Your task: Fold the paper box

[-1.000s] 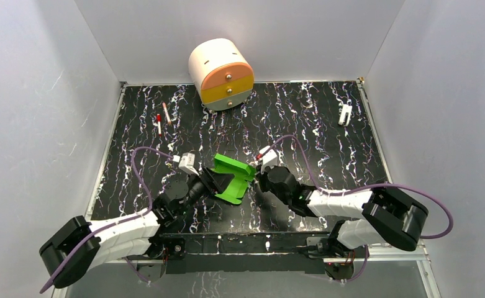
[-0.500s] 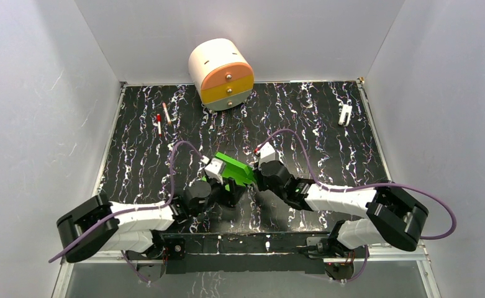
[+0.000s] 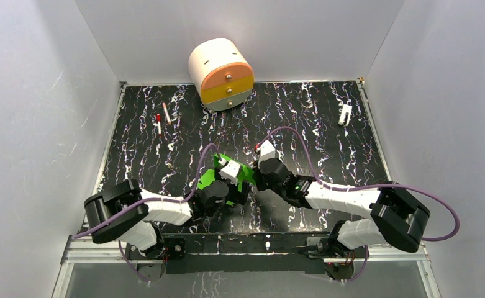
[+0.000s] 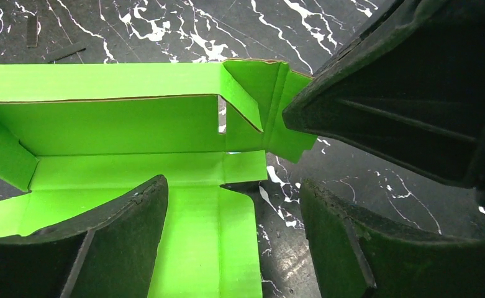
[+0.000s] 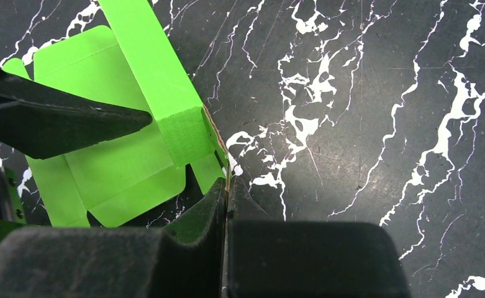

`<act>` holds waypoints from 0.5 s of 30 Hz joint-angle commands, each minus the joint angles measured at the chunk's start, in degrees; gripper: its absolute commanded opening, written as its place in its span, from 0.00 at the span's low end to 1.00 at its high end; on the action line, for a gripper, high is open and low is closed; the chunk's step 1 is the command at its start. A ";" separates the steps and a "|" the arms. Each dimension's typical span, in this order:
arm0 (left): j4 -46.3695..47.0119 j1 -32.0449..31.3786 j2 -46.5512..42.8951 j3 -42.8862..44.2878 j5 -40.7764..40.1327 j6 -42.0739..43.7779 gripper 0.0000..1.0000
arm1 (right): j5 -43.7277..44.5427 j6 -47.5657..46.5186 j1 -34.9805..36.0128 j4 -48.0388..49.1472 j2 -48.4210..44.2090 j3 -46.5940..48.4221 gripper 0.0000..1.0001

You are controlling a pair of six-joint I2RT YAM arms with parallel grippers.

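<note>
The paper box (image 4: 122, 118) is a bright green die-cut sheet, partly folded, lying on the black marbled table. My left gripper (image 4: 233, 242) hovers over it, open, with one side flap (image 4: 202, 242) lying below the gap between the fingers and touched by neither. My right gripper (image 5: 226, 195) is shut on the thin edge of the box's end flap (image 5: 212, 139). In the top view the box (image 3: 207, 180) is mostly hidden under the left gripper (image 3: 235, 191), and the right gripper (image 3: 254, 178) meets it from the right.
A cream cylinder drawer unit (image 3: 221, 73) with orange and yellow drawers stands at the back. Two red-and-white pens (image 3: 159, 123) lie at the back left. A small white clip (image 3: 345, 114) lies at the back right. White walls enclose the table.
My left arm has swung right from the box's left edge to over the box, and its jaws have widened. The right gripper has kept its pinch on the flap.
</note>
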 commanded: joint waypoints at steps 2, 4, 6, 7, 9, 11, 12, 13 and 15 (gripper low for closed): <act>3.20 -1.20 1.34 2.53 -5.82 2.06 0.75 | -0.71 1.16 0.08 0.35 -1.91 3.37 0.00; 3.13 -1.25 2.05 2.85 -6.34 2.65 0.74 | -1.28 1.08 0.08 0.61 -2.10 3.35 0.00; 3.03 -1.37 2.84 3.06 -6.84 2.98 0.74 | -1.45 1.16 0.06 0.38 -2.12 3.54 0.00; 2.95 -1.42 3.16 3.14 -7.13 2.95 0.73 | -1.38 1.16 0.06 0.21 -2.17 3.67 0.00; 2.82 -1.75 3.61 3.28 -8.19 2.85 0.73 | -1.50 1.16 0.16 -0.04 -2.19 3.85 0.00; 2.41 -2.02 4.25 3.68 -9.09 2.94 0.73 | -1.67 1.16 0.10 0.03 -2.23 3.93 0.00; 2.10 -2.12 4.66 3.92 -9.75 3.12 0.72 | -1.90 1.10 0.09 0.23 -2.28 3.87 0.00; 1.80 -2.21 5.22 4.33 -10.12 3.34 0.72 | -2.16 1.08 0.16 0.32 -2.27 3.98 0.00; 1.10 -2.48 6.19 4.92 -11.50 3.66 0.71 | -2.48 1.07 0.16 0.31 -2.21 3.95 0.00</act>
